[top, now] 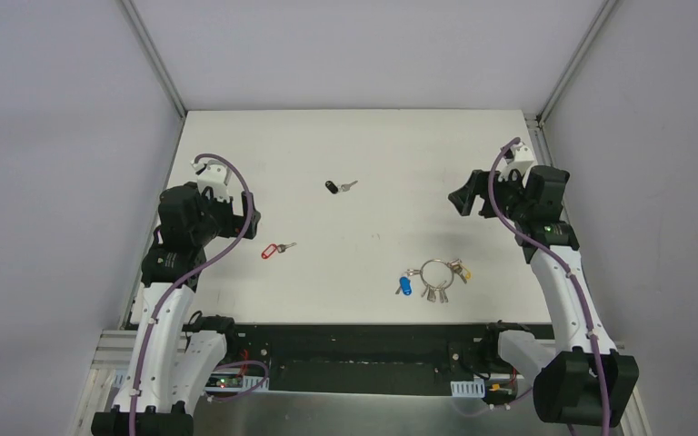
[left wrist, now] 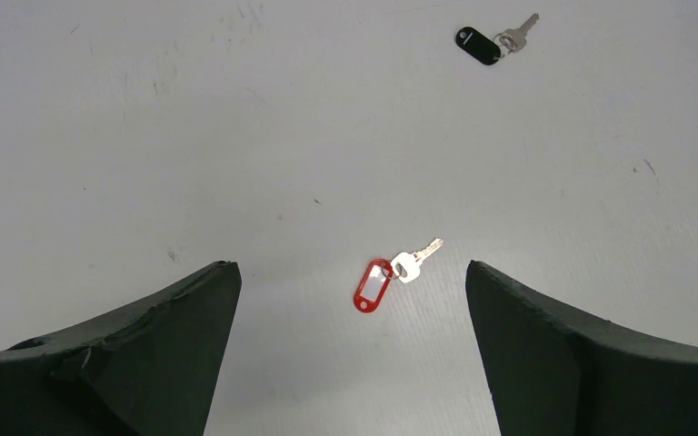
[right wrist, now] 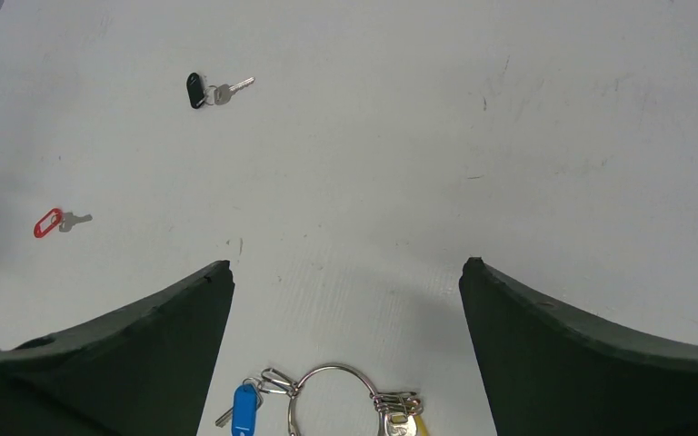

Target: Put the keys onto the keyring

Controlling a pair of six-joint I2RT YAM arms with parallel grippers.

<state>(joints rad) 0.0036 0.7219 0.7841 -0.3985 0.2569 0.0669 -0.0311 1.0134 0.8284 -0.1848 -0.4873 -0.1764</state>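
Red-tagged key (top: 277, 249) and black-tagged key (top: 338, 187) lie unthreaded, nine and ten o'clock from the keyring (top: 436, 272). Left gripper (left wrist: 350, 269) and right gripper (right wrist: 345, 265) gape empty.

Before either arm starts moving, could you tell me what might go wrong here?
1. The red-tagged key and the black-tagged key lie flat on the table; the open left fingers may push them rather than lift them.
2. The keyring is thin and carries a bunch of keys, so it could slide while a key is threaded on.
3. Both loose keys lie apart from the ring, so carrying them across risks a drop.
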